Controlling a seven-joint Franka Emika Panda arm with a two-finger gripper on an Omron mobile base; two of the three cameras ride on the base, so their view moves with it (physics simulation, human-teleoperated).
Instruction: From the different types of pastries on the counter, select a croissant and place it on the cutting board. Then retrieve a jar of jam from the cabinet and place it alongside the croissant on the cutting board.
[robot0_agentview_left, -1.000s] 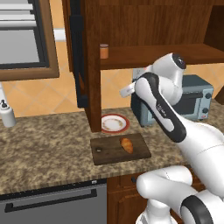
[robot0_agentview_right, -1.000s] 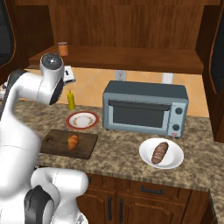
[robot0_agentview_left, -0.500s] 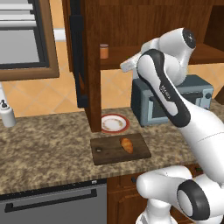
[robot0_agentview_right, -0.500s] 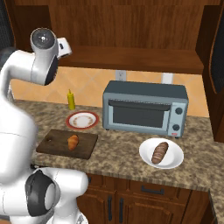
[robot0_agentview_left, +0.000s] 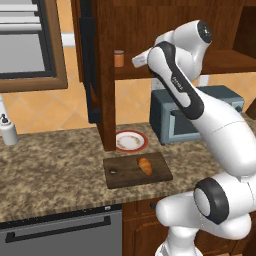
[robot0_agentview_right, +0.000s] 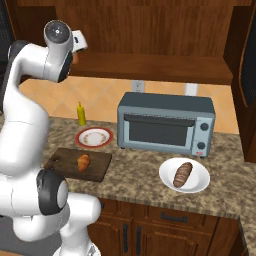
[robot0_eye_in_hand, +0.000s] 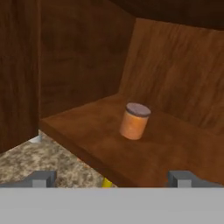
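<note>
With the croissant (robot0_agentview_left: 145, 166) on the board (robot0_agentview_left: 137, 170), we hold our hand (robot0_eye_in_hand: 111, 180) released before the jar (robot0_eye_in_hand: 135, 121), upright on the cabinet shelf (robot0_eye_in_hand: 175, 148) at our twelve o'clock; it looks light, rigid and slick, best gripped across its body below the lid.

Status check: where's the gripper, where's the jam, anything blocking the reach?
Gripper open, empty, level with the cabinet shelf, short of the jar of jam. Jar upright, alone on shelf, path clear. Croissant on cutting board.
</note>
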